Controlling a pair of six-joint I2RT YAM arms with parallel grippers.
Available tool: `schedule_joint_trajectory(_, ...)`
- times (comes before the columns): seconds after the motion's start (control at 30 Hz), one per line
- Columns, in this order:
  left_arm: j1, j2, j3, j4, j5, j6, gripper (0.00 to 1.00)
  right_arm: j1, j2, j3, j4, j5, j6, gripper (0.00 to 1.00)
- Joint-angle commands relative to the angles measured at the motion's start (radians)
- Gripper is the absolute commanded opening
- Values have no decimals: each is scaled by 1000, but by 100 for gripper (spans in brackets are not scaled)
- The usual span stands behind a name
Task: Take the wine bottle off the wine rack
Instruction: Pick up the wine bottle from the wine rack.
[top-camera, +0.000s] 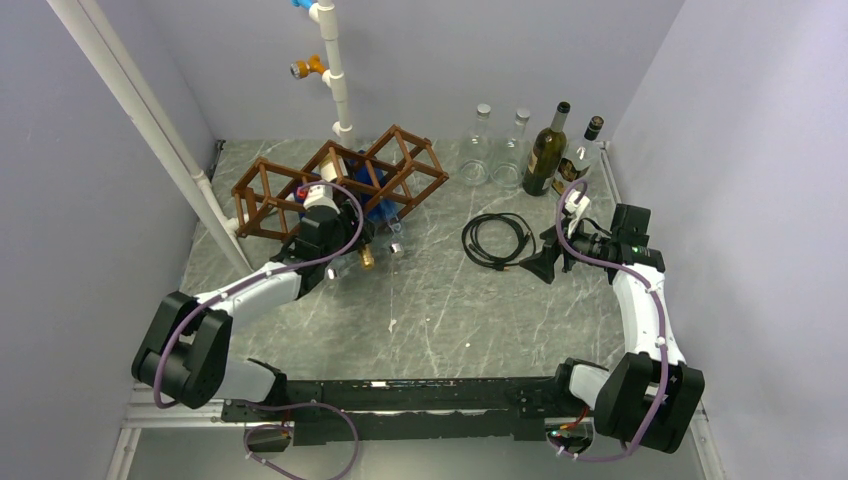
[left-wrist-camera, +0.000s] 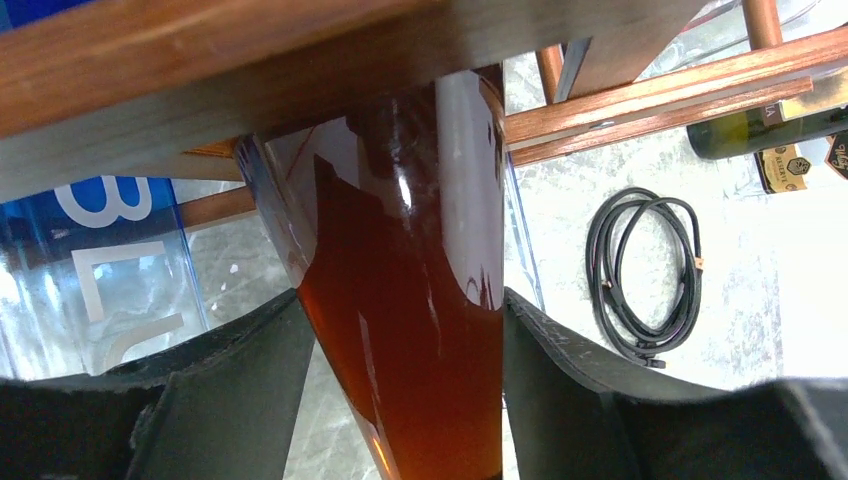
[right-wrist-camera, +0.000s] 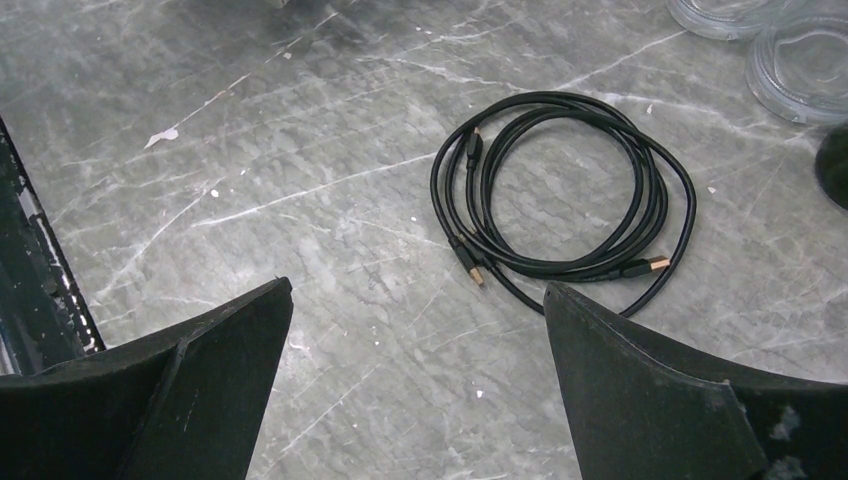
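The brown wooden wine rack (top-camera: 340, 183) lies at the back left of the table. In the left wrist view its bars (left-wrist-camera: 250, 70) cross just above an amber wine bottle (left-wrist-camera: 400, 200) that pokes out of a cell. My left gripper (left-wrist-camera: 405, 296) has its jaws round the bottle's tapering shoulder, both black pads closing on the glass. From above, the left gripper (top-camera: 335, 252) is mostly hidden under its wrist, with a gold cap (top-camera: 367, 258) showing beside it. My right gripper (right-wrist-camera: 418, 300) hangs open over bare table, holding nothing.
A blue bottle (left-wrist-camera: 100, 260) with white letters lies in the neighbouring cell. A coiled black cable (top-camera: 497, 240) lies mid-table, near the right gripper (top-camera: 545, 262). Three clear bottles and one dark one (top-camera: 545, 150) stand at the back right. A white pipe (top-camera: 335, 70) rises behind the rack.
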Motion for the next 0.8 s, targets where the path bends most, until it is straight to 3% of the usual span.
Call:
schedule_joint_trajectory(0.0,-12,22,39,0,-14,-11,66,5,0,42,-5,-9,-30,100)
schedule_joint_trajectory(0.2,-14,15,39,2,4,-15,36,7,-1,42,-7,-4,-32,99)
schedule_joint_trajectory(0.37,-16,-24,32,-2,7,-11,0,8,-4,42,-7,-1,-35,99)
schedule_joint_trajectory(0.77,-71,-178,-9,26,-74,57,0,11,-10,42,-10,1,-38,99)
